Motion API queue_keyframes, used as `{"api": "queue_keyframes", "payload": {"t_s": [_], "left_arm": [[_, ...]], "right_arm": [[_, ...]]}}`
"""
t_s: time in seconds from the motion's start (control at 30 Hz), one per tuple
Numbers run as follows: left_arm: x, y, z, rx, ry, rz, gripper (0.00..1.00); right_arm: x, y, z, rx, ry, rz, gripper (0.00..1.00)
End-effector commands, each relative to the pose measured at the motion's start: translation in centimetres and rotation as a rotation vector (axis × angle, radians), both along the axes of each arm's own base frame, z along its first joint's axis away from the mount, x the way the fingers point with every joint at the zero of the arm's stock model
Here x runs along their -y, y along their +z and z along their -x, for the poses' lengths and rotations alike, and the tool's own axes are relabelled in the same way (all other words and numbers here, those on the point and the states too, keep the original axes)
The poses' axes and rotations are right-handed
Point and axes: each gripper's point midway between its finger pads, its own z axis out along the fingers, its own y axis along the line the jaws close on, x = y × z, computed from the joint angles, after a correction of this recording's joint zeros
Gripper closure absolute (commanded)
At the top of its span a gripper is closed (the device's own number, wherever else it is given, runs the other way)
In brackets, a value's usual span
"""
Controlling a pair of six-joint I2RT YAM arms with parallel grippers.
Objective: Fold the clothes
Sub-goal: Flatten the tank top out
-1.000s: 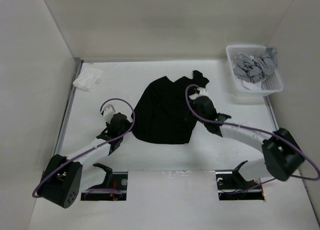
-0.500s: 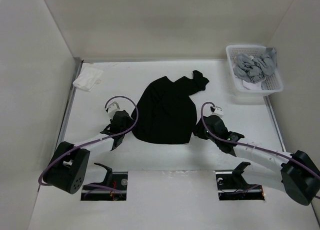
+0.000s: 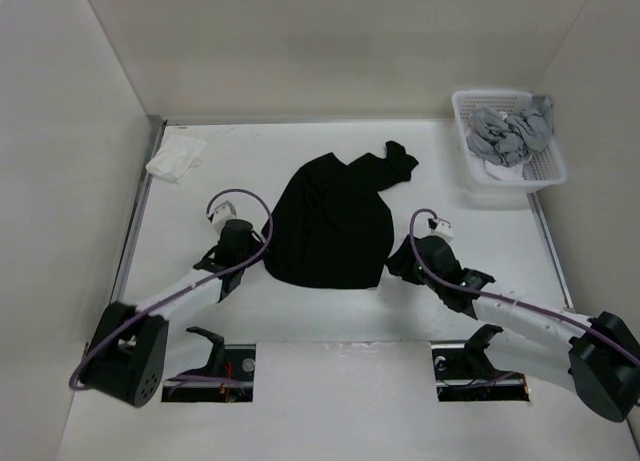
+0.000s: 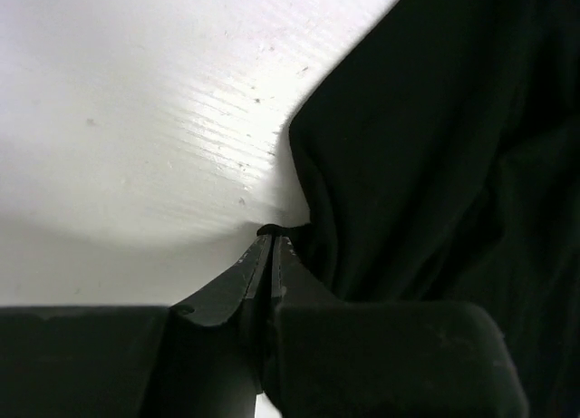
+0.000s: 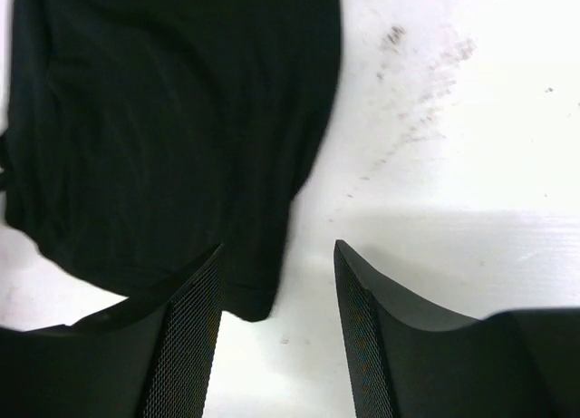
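The left claw (image 4: pixel 268 239) sat pinched shut at the black garment's (image 3: pixel 335 221) near-left hem, its catch uncertain. The right claw (image 5: pixel 278 248) gaped wide over the near-right corner; it should sink and close on fabric before both lift evenly. The garment lay mostly flat mid-tabletop (image 3: pixel 250 161).

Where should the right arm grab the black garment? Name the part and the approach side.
Grip the black garment at its near right hem corner, coming from the bare table on its right: the edge lies flat there, between the right gripper's open fingers.

black garment (image 3: pixel 333 221) | thin, plain, rumpled | lying flat mid-table | narrow part toward far right
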Motion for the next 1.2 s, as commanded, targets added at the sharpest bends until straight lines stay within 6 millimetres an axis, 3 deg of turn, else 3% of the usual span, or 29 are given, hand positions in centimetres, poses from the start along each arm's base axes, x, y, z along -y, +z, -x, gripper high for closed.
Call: {"api": "queue_keyframes", "payload": {"t_s": [0.0,0.17,0.23,0.37,0.43,0.5,0.57,0.63,0.7,0.77,0.8,0.93,1.0,1.03,1.1,1.17], "left_arm": [[-0.6,4.0,0.7,0.1,0.029,0.023,0.99],[-2.6,7.3,2.7,0.199,0.103,0.014,0.99],[-3.3,8.4,2.9,0.238,0.124,0.005,0.99],[-3.2,8.4,2.7,0.235,0.117,0.01,0.99],[-2.6,8.6,2.4,0.245,0.103,0.03,0.99],[-2.2,8.8,2.1,0.252,0.091,0.041,0.99],[-2.0,9.1,1.8,0.26,0.087,0.044,0.99],[-1.8,9.7,1.6,0.276,0.085,0.051,0.99],[-2.1,10.7,1.3,0.298,0.097,0.057,0.98],[-2.7,11.6,0.9,0.315,0.12,0.058,0.98],[-3.2,12.2,0.5,0.32,0.148,0.072,0.97],[-3.0,11.7,-0.1,0.291,0.15,0.092,0.97],[-3.3,11.3,-0.2,0.288,0.162,0.091,0.97],[-3.6,11.2,-0.3,0.293,0.172,0.094,0.97],[-3.9,11.6,-0.5,0.297,0.178,0.092,0.97],[-4.0,11.9,-0.5,0.302,0.181,0.09,0.96]], "right_arm": [[0.4,-1.1,0.4,-0.065,-0.012,0.051,0.47],[-0.2,-1.4,-0.3,-0.088,-0.001,0.077,0.52],[-1.2,-1.0,-1.4,-0.065,0.011,0.07,0.52],[-2.8,-0.9,-4.6,-0.029,0.016,0.033,0.53],[-3.2,-1.3,-6.0,-0.023,0.001,0.019,0.6],[-3.4,-1.6,-7.3,-0.012,-0.013,0.02,0.79],[-3.3,-1.1,-7.9,0.006,-0.028,0.018,0.92],[-2.6,0.8,-7.3,0.039,-0.031,0.025,0.95],[-2.3,2.7,-4.8,0.003,0.011,0.052,0.95],[-2.0,4.4,-1.5,-0.04,0.071,0.098,0.96],[-1.2,5.1,1.3,-0.111,0.109,0.142,0.97],[-0.6,5.7,2.2,-0.114,0.114,0.146,0.9],[-0.6,5.3,0.0,-0.079,0.092,0.142,0.72],[-1.1,5.1,-1.7,-0.039,0.08,0.12,0.56],[-1.7,4.1,-3.6,-0.021,0.076,0.091,0.48],[-2.2,2.4,-4.3,-0.055,0.091,0.079,0.47]]}}
